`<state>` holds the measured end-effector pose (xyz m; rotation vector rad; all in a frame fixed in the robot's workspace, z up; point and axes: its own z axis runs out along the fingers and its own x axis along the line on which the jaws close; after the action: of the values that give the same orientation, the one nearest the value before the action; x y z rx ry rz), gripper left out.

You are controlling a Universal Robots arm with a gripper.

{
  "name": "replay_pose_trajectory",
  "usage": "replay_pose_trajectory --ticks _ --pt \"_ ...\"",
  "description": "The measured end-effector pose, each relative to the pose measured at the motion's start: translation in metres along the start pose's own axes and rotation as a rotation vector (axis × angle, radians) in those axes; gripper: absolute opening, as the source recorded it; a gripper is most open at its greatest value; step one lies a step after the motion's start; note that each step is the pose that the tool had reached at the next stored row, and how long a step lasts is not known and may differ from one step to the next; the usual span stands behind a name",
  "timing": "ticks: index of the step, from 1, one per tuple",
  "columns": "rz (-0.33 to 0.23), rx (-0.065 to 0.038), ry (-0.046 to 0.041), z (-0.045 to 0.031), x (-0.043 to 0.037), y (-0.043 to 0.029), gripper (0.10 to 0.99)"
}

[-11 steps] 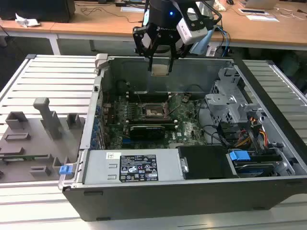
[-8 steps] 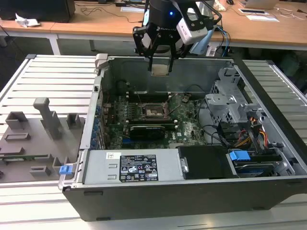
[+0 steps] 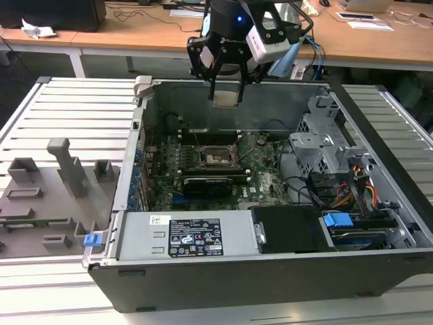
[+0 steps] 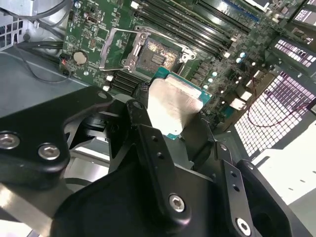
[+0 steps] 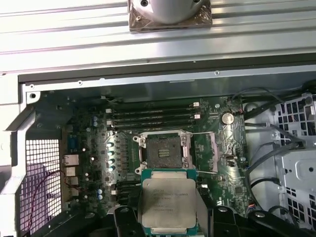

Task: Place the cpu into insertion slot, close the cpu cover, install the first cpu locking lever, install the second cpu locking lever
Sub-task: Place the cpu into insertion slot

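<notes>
My gripper [image 3: 225, 93] hangs over the inside of the open computer case [image 3: 135, 196], shut on the cpu [image 3: 225, 97]. In both wrist views the cpu [image 5: 169, 202] [image 4: 170, 106] shows its silvery-grey top face, clamped at its edges between the black fingers [image 5: 126, 219]. The insertion slot [image 5: 163, 151] [image 4: 154, 54] [image 3: 218, 157] lies on the green motherboard below, its dark middle bare. A silver frame, apparently the cpu cover [image 4: 133, 55], stands raised at one side of the slot. Thin wire levers [image 5: 205, 153] lie swung out beside it.
A long black expansion card [image 3: 210, 183] lies just in front of the slot. A power supply [image 3: 186, 237] fills the case's front. The grey drive cage [image 3: 325, 135] and cables are on the exterior view's right. A grey fixture tray [image 3: 47, 196] sits outside on the left.
</notes>
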<state>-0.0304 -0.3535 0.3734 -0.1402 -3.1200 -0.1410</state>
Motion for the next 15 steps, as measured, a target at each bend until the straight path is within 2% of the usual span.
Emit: replay_pose_trajectory --ticks 5,15 --pt "0.039 -0.001 -0.0035 0.0000 0.0002 0.0000 0.525" --pt "0.081 -0.002 -0.0072 0.0001 0.0002 0.0000 0.525"
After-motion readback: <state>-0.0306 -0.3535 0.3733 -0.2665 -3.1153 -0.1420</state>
